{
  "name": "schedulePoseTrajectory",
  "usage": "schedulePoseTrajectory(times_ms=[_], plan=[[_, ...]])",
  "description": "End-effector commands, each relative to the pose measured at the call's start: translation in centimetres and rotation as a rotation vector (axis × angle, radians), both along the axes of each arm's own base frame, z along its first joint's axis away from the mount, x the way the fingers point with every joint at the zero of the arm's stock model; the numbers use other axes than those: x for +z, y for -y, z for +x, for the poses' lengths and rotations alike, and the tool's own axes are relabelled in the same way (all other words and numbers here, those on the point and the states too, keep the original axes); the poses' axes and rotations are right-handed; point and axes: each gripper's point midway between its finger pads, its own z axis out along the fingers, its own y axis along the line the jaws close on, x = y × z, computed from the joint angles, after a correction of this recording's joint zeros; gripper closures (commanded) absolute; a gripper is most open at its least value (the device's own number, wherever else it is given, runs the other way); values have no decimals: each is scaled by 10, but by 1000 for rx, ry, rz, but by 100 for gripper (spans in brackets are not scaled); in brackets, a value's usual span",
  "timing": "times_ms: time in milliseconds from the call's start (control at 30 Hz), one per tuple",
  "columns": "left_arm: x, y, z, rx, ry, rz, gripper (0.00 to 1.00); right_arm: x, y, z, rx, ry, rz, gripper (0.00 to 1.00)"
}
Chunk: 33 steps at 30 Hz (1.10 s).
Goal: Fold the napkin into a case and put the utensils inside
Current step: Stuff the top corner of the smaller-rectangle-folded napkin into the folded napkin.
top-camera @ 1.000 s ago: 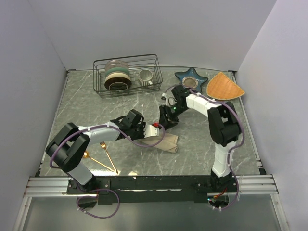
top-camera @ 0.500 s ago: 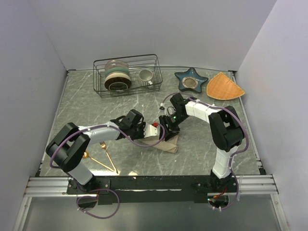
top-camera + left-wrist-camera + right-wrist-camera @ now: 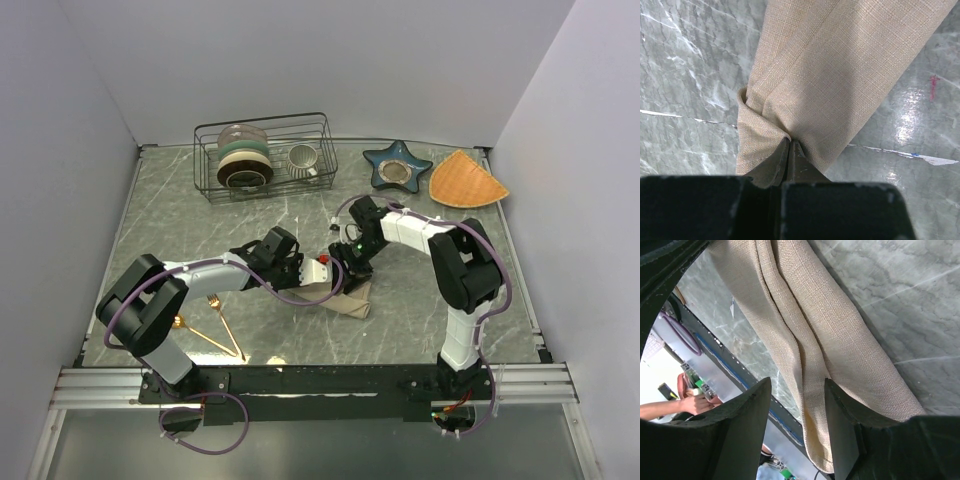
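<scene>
The beige napkin (image 3: pixel 347 298) lies folded into a long narrow strip mid-table, between the two grippers. My left gripper (image 3: pixel 326 272) is shut on the napkin's folded edge; in the left wrist view the closed fingertips (image 3: pixel 790 143) pinch a bunched corner of the cloth (image 3: pixel 840 75). My right gripper (image 3: pixel 352 264) is open right over the napkin's far end; in the right wrist view its fingers (image 3: pixel 797 390) straddle a fold of the cloth (image 3: pixel 840 350). The gold fork (image 3: pixel 225 325) and gold spoon (image 3: pixel 205 338) lie crossed near the front left, apart from both grippers.
A wire rack (image 3: pixel 265 155) with bowls and a mug (image 3: pixel 303 158) stands at the back. A blue star-shaped dish (image 3: pixel 397 165) and an orange wedge mat (image 3: pixel 465 180) lie at the back right. Walls close the table on three sides.
My right gripper has moved down and nearer onto the napkin, close to the left gripper. The left gripper keeps its hold and has not moved.
</scene>
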Motion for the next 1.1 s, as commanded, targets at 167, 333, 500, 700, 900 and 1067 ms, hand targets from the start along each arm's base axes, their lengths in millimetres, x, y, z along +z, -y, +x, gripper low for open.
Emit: schedulePoseTrajectory(times_ms=[167,333,500,700,900,1067], plan=[[-55,-33,-53,-33,-224,137,99,25,5,22,3,109,19,45],[-55,-32,-52,-33,-223,136,99,14,0,12,14,59,17,44],[-55,-32,-52,-33,-222,134,99,4,-5,2,32,26,11,46],[-54,-32,-52,-35,-221,133,99,-5,-2,2,23,5,-14,54],[-54,-32,-53,-40,-221,133,99,7,-4,10,21,34,-11,83],[-54,-33,-53,-41,-221,131,99,22,-6,17,23,79,2,100]])
